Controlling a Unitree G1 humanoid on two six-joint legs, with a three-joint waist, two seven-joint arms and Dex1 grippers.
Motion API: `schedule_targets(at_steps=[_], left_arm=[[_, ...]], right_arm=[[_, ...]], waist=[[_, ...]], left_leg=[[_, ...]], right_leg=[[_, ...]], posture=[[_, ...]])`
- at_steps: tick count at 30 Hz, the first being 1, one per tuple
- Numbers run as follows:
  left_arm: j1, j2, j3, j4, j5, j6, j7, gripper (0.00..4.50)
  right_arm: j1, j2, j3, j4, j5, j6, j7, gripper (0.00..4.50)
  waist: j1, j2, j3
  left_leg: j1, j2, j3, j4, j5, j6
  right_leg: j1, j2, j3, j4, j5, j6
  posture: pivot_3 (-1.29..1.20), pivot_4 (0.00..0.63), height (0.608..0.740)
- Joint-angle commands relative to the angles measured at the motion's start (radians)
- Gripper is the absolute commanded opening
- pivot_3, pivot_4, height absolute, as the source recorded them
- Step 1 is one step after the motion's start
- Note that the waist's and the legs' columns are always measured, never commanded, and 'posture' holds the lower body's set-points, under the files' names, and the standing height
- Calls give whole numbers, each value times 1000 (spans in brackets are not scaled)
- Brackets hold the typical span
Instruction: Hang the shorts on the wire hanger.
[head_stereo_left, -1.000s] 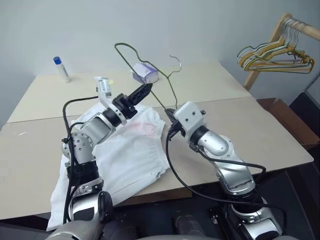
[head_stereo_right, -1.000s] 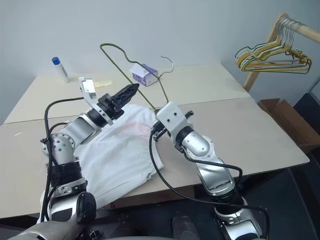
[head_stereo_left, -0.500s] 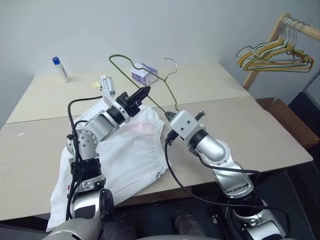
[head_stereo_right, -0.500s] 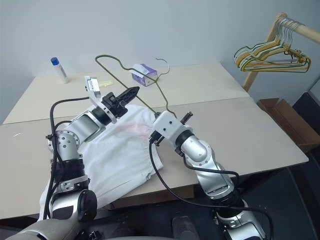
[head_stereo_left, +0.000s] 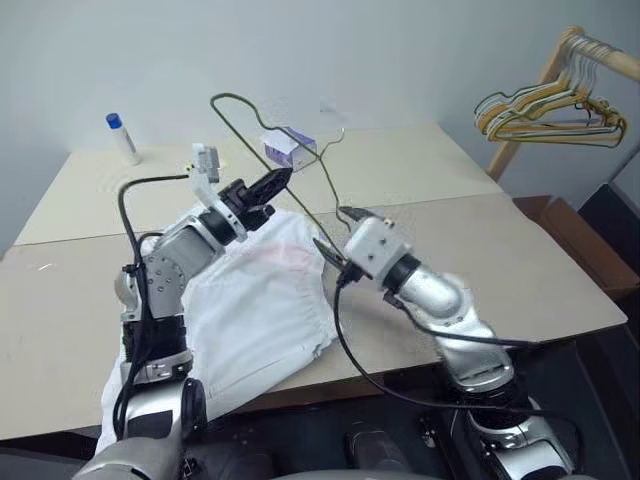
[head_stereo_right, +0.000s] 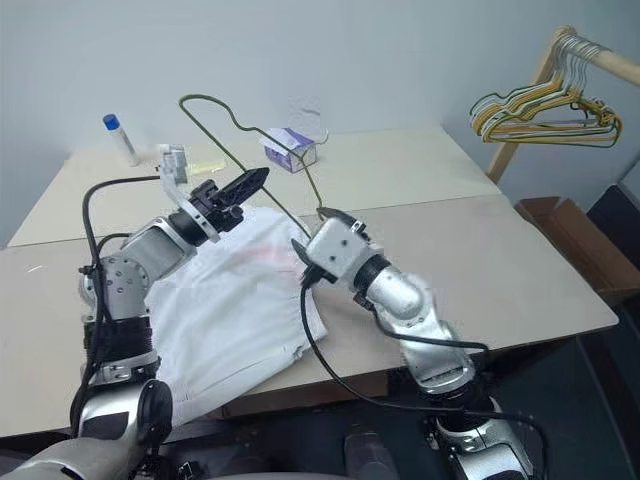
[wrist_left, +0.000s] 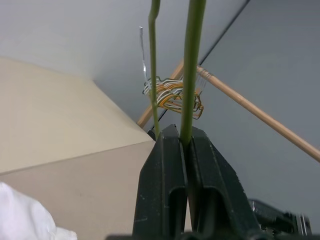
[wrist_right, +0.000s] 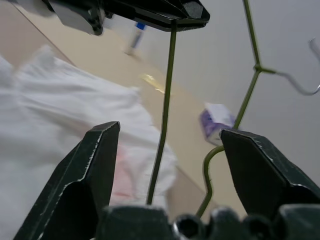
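One grip only: left gripper (head_stereo_left: 272, 184) clamped on thin olive-green wire hanger (head_stereo_left: 236, 104), upper centre; right gripper (wrist_right: 167, 165) wide open, empty. White cloth shorts (head_stereo_left: 255, 305) flat on table, lower left. Risk: hanger swinging, snagging cloth.

The wire hanger (head_stereo_left: 262, 140) is a thin olive-green triangle with dipped shoulder notches and a silvery hook, held up in the air above the desk (head_stereo_left: 470, 240), tilted, its hook toward the far wall. Its straight bottom wire is pinched between the closed fingers of the left gripper (head_stereo_left: 272, 183). The shorts (head_stereo_left: 250, 310) are white cloth with a gathered waistband and a faint pink patch, lying spread and rumpled on the desk beneath the hanger, one end drooping over the near edge.
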Motion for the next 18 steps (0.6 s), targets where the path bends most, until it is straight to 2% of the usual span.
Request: schedule_targets(at_steps=[1,5,8,12,15,18], left_arm=[[-17,83,-3,-19,12,-95,-241,0],[-4,226,-14,45,8,-162,-630,0],[-29,279,-4,100,-12,-172,-791,0],[-66,286,21,149,-34,-181,-882,0],[-83,267,38,162,-58,-175,-899,0],[-76,251,35,151,-58,-178,-904,0]], right_arm=[[-83,-54,-195,-49,321,234,144,3499],[-169,-155,-354,107,596,462,272,3499],[-187,-259,-329,198,682,537,422,3499],[-205,-328,-209,276,679,541,548,3499],[-214,-318,-136,288,668,514,595,3499],[-247,-260,-88,315,653,506,564,3499]], waist=[[0,0,0],[1,1,1],[4,3,2],[8,3,2],[7,3,2],[6,3,2]], left_leg=[[0,0,-1,0,0,0],[1,0,4,-1,0,0],[1,1,6,-1,0,0],[0,1,7,-1,0,1],[0,1,7,-1,0,1],[0,1,7,-1,0,1]], right_leg=[[0,0,0,0,0,0],[1,0,-1,0,-1,-1],[1,1,-2,0,-1,-2],[0,1,-2,-1,-2,0],[0,1,-2,-1,-3,2],[0,0,-1,-1,-2,2]], posture=[[-76,0,740],[-69,0,740],[-63,0,740],[-65,0,740],[-67,0,740],[-67,0,740]])
